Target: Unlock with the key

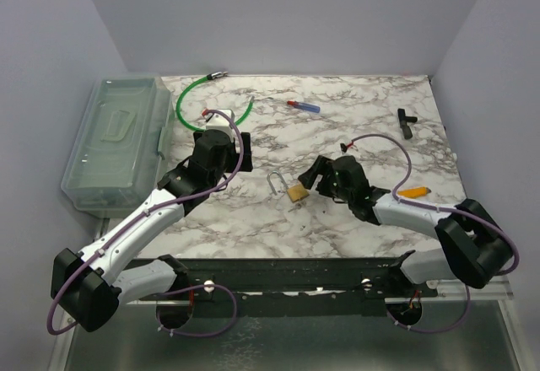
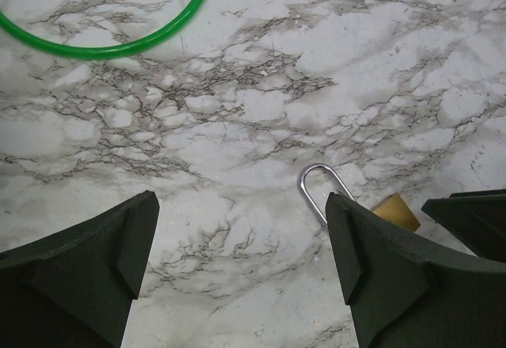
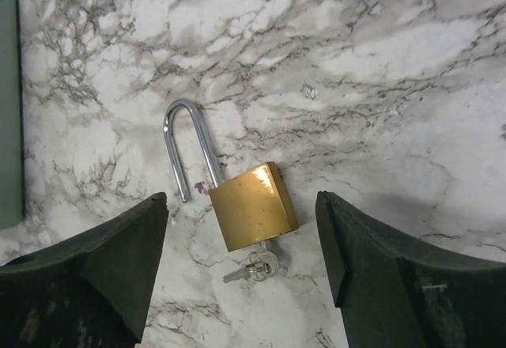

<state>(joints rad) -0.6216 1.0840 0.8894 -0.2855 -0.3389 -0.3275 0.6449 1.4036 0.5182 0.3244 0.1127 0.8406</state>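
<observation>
1. On the white marble-patterned tabletop (image 1: 337,135), near its middle, a brass padlock with a steel shackle (image 3: 253,206) lies flat. A small silver key (image 3: 253,267) sits in its keyhole.
2. The shackle's free leg ends outside the lock body, just beside it.
3. Right gripper (image 3: 241,202): fingers spread wide, one on each side of the padlock, apart from it.
4. Left gripper (image 2: 241,202): fingers spread and holding nothing, near the shackle's bend. A green hose loop (image 2: 111,43) lies beyond.

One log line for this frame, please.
brass padlock: lying flat, shackle free at one end | key: in keyhole | right gripper: open, above padlock | left gripper: open, empty
</observation>
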